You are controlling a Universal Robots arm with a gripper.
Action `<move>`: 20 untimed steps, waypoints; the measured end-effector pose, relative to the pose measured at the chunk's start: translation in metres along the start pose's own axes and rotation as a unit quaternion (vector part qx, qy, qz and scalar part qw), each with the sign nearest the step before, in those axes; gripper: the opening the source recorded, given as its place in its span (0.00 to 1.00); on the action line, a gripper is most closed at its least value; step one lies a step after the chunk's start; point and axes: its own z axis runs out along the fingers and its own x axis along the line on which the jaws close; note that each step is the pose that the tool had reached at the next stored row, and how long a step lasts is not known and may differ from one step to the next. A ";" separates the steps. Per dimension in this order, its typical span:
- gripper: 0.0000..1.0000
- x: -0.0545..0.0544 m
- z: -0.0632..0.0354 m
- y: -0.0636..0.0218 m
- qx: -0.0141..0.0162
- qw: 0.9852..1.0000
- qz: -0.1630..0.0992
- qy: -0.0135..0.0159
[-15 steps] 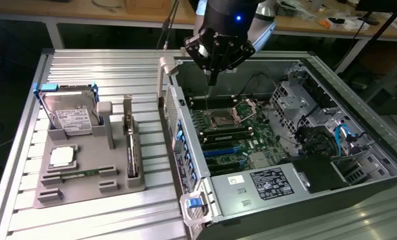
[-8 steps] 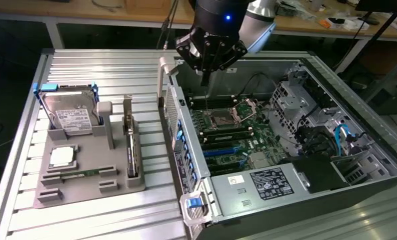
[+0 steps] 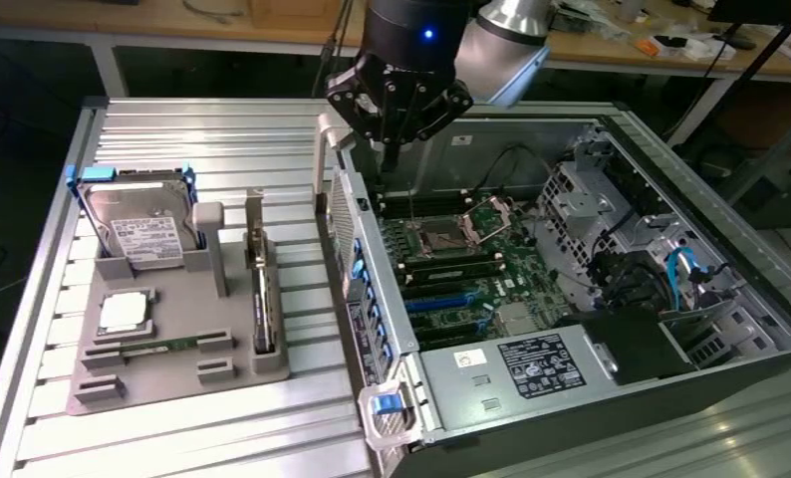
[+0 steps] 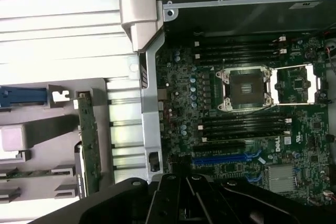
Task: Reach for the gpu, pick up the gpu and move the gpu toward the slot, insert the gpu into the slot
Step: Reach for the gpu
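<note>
In the exterior view, the gpu [image 3: 261, 304] is seen standing on its long edge in a grey holder [image 3: 183, 373] that rests on the slatted metal table [image 3: 209, 149], to the exterior view's left of the open computer case [image 3: 754, 309]. In the wrist view the gpu [image 4: 88, 145] is shown edge-on as a slim green strip in the same holder [image 4: 42, 114], with nothing touching it. The slot [image 3: 438, 298] is seen as a long blue strip on the green motherboard [image 3: 502, 249] inside the case, near the processor socket [image 3: 442, 237]. In the wrist view the slot [image 4: 220, 158] lies bare just beside the black memory strips [image 4: 244, 127]. The claw [image 3: 388, 149] is held above the far end of the case, over the motherboard and well apart from the gpu. Its fingers are drawn fully together, and nothing is gripped or touched by them. In the wrist view the claw [image 4: 181, 182] is seen as dark fingers pressed together near one end of the slot. Also set in the holder are a hard drive [image 3: 136, 234] with a white label and a square silver processor chip [image 3: 126, 311].
</note>
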 end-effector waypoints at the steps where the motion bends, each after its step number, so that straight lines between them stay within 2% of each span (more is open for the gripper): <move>1: 0.11 0.003 0.0000 -0.0003 0.000 1.000 0.000 0.000; 20: 0.11 0.053 -0.0003 -0.0045 0.000 1.000 0.000 0.001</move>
